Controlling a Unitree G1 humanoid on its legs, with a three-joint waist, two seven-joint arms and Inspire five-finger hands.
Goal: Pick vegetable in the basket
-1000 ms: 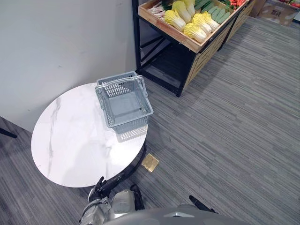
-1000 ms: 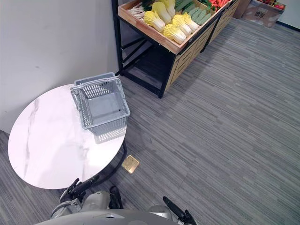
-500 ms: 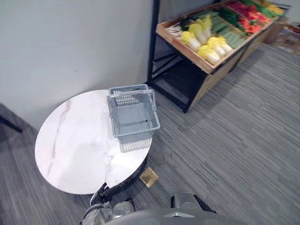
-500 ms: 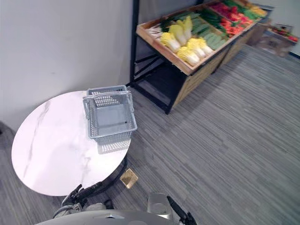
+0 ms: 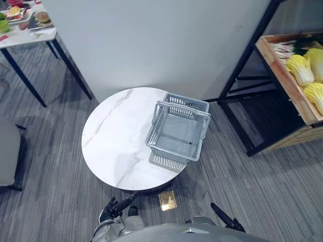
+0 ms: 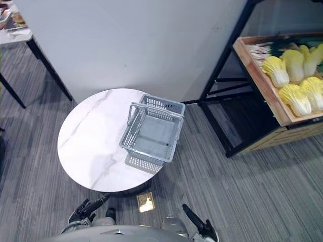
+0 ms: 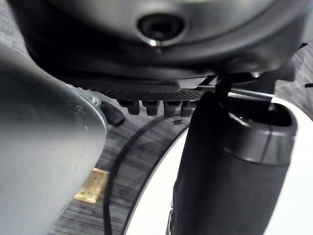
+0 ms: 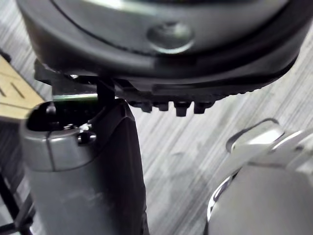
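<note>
Along the crate's near edge, cabbages lie close together, nearer the right hand than the left hand; both hang loose-fingered, empty.

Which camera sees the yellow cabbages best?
The right eye view: the yellow cabbages lie in their wooden crate, and most of them are inside the picture. The left eye view shows fewer, cut off at its edge. The wrist views face the floor.
</note>
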